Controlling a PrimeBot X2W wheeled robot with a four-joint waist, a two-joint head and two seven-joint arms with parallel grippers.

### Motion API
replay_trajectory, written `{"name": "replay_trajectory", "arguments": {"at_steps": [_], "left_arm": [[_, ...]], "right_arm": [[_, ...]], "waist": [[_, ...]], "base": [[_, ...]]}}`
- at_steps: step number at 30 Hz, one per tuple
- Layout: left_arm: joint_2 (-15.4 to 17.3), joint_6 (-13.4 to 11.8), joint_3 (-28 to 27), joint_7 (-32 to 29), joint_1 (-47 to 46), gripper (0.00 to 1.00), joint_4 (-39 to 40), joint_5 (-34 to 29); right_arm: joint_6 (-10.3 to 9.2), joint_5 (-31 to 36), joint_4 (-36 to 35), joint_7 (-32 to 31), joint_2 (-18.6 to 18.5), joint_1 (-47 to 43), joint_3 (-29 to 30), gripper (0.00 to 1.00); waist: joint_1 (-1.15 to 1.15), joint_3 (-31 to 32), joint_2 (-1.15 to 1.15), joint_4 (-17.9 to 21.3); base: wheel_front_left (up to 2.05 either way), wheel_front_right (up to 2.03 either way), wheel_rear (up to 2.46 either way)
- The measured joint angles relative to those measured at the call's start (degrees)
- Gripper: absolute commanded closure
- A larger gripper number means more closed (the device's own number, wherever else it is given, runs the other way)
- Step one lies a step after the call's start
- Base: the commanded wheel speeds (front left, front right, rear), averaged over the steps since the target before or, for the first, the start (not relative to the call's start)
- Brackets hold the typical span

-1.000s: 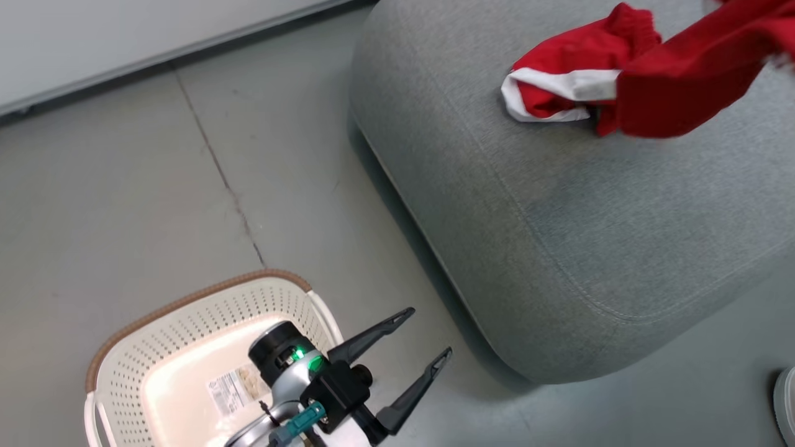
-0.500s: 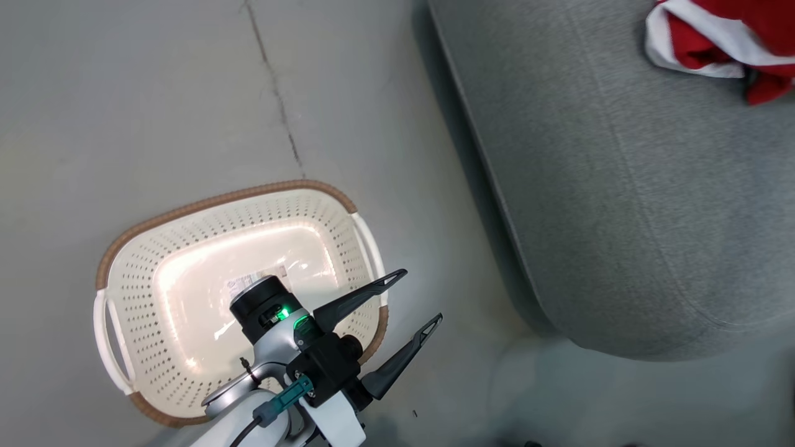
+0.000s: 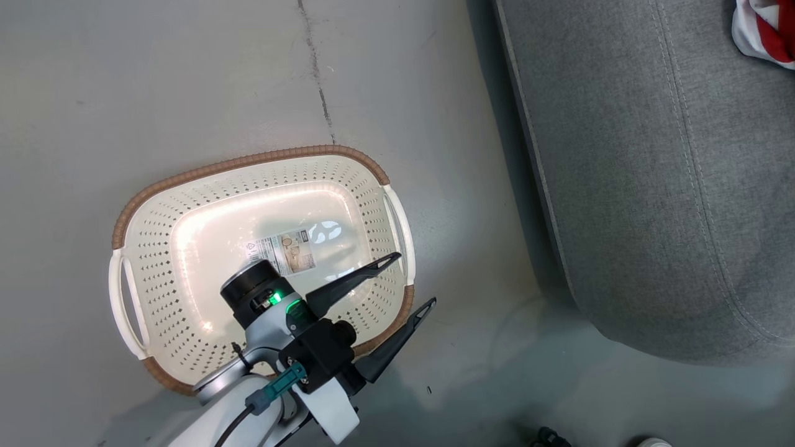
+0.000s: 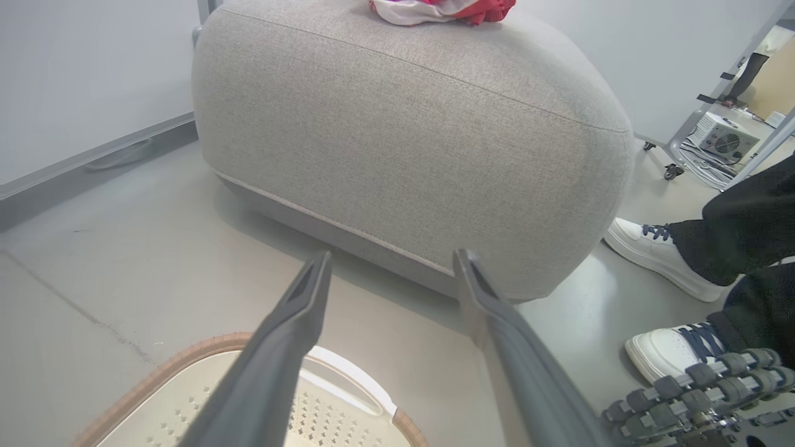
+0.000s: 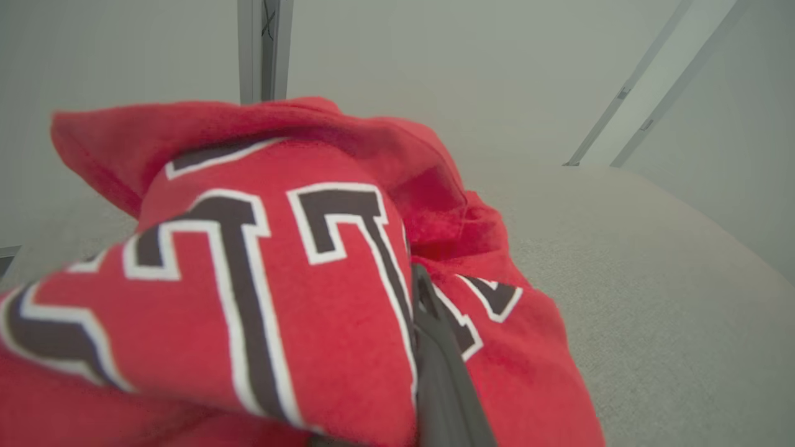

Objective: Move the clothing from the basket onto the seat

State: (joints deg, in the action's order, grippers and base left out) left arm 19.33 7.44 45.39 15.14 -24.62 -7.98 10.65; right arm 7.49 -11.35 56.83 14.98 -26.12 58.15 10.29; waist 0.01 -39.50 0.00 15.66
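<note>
The cream perforated basket (image 3: pixel 248 162) stands on the floor left of the seat, with just a label on its bottom; its rim (image 4: pixel 186 360) also shows in the left wrist view. My left gripper (image 3: pixel 415 278) hangs open over the basket's right end, its fingers (image 4: pixel 391 256) pointing at the grey seat (image 4: pixel 404 124) and holding nothing. Red and white clothing (image 3: pixel 764 31) lies on the seat (image 3: pixel 652 186) at the far right corner of the head view. My right gripper (image 5: pixel 419 276) is shut on red clothing (image 5: pixel 261 279) with dark letters, above the seat cushion (image 5: pixel 652 279).
A person's white shoes (image 4: pixel 658 261) and dark trouser legs (image 4: pixel 745 230) stand right of the seat. A wheeled frame with a grey box (image 4: pixel 720 139) is behind them. A white panel with a metal frame stands along the left. A crack (image 3: pixel 320 87) crosses the floor.
The head camera has swung down and left: the whole basket is now in view and the clothing has slid to the top right corner. My left gripper stays open over the basket.
</note>
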Motion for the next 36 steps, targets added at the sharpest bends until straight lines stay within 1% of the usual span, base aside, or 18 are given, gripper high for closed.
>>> {"name": "replay_trajectory", "arguments": {"at_steps": [3,5,6,7,8,18,21,25,32,36], "left_arm": [[0.1,0.0,-0.4,0.0,0.0,0.0,0.0,0.0],[0.1,0.0,-0.3,0.0,0.0,0.0,0.5,0.0],[-0.2,0.0,-0.4,0.0,0.0,0.0,0.8,0.3],[-0.3,0.0,-0.5,0.0,0.2,0.0,1.0,0.7],[-0.2,0.0,-0.4,0.0,0.5,0.0,1.1,0.8],[-2.0,0.0,0.3,0.0,1.3,0.0,0.3,1.8],[-2.6,0.0,1.1,0.0,2.1,0.0,-0.2,1.9],[-4.7,0.0,1.3,0.0,3.4,0.0,-0.6,2.3],[-8.1,0.0,0.0,0.0,6.0,0.0,-0.9,3.1],[-10.0,0.0,-1.3,0.0,7.4,0.0,-0.6,3.1]], "right_arm": [[0.0,1.1,4.0,0.0,0.8,0.0,-0.8,1.0],[0.0,1.4,5.1,0.0,0.9,0.3,-1.5,1.0],[0.0,1.4,5.1,0.0,1.0,0.5,-1.6,0.51],[0.0,1.4,5.0,0.0,1.0,0.7,-1.6,0.51],[0.0,1.4,5.2,0.0,1.0,0.9,-1.8,0.0],[0.0,1.9,6.7,0.0,-0.1,0.0,-5.2,0.0],[0.0,1.8,6.5,0.0,-0.4,-0.6,-7.7,0.0],[0.0,1.1,6.1,0.0,-1.4,-2.5,-11.2,0.0],[0.0,-2.5,0.4,0.0,-2.9,-6.3,-18.1,0.0],[0.0,-5.6,-5.1,0.0,-4.6,-8.4,-20.2,0.0]], "waist": [[0.0,-0.1,0.0,0.1],[0.0,0.0,0.0,0.2],[0.0,0.1,0.0,0.3],[0.0,0.2,0.0,0.5],[0.0,0.8,0.0,0.6],[0.0,5.7,0.0,1.2],[0.0,8.1,0.0,1.4],[0.0,11.7,0.0,1.6],[0.0,18.6,0.0,1.7],[0.0,22.3,0.0,1.6]], "base": [[0.0,0.0,0.0],[0.0,0.0,0.0],[0.0,0.0,0.0],[0.0,0.0,0.0],[0.0,0.0,0.0],[0.0,0.0,0.0],[0.0,0.0,0.0],[0.0,0.0,0.0],[0.0,0.0,0.0],[0.0,0.0,0.0]]}}
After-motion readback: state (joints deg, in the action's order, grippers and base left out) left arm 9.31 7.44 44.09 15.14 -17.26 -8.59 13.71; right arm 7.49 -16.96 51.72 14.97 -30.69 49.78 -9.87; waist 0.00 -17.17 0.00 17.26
